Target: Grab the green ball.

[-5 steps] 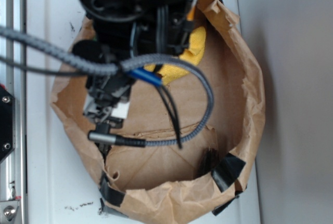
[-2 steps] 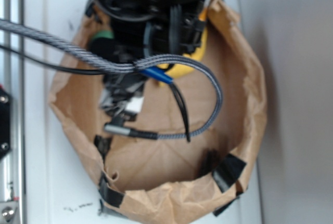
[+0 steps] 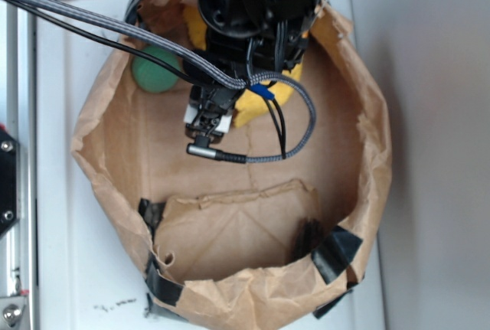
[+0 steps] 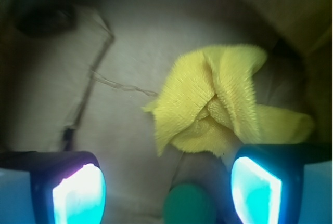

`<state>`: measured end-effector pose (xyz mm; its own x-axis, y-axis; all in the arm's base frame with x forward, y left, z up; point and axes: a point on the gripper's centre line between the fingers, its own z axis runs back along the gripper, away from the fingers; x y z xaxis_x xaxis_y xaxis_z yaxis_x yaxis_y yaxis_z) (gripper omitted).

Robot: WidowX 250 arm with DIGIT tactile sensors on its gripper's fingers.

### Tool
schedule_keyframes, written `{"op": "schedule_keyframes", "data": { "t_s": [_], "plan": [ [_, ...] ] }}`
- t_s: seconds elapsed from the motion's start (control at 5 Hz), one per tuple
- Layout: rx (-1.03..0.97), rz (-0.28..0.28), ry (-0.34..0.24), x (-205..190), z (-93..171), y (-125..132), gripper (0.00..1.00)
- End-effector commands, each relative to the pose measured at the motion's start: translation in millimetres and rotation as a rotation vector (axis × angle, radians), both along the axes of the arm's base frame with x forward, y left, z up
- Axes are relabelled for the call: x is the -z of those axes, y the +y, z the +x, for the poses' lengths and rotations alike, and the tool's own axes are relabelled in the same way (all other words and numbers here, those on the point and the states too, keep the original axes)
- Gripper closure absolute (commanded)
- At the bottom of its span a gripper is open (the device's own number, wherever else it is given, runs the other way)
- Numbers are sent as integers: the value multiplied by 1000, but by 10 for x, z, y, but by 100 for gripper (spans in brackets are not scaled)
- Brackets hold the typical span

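The green ball [image 3: 157, 70] lies on the floor of the brown paper bag [image 3: 367, 154], at its far left, next to the bag wall. In the wrist view the ball [image 4: 190, 206] sits low between my gripper's two lit fingers, closer to the right one and touching neither. My gripper [image 4: 167, 195] is open and empty. The yellow cloth [image 4: 223, 104] lies bunched just beyond the ball. In the exterior view my arm [image 3: 253, 16] hangs over the bag's far side, hides the fingers and covers most of the yellow cloth [image 3: 256, 104].
The bag's rim stands up all round, patched with black tape [image 3: 337, 253] at the near side. A grey braided cable [image 3: 295, 127] loops below the arm. A metal rail [image 3: 15, 192] runs along the left edge of the white table [image 3: 69, 269].
My arm has moved toward the far side of the bag and a little right. The green ball, hidden under it before, now shows at the far left.
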<state>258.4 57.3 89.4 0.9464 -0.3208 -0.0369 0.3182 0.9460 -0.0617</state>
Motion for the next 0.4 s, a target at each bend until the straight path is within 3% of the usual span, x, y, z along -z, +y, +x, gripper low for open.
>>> {"op": "schedule_keyframes", "data": {
  "t_s": [0.0,0.2],
  "plan": [
    [64,47,22,239,-314,10,0],
    [81,67,43,388,-378,74,0]
  ]
}}
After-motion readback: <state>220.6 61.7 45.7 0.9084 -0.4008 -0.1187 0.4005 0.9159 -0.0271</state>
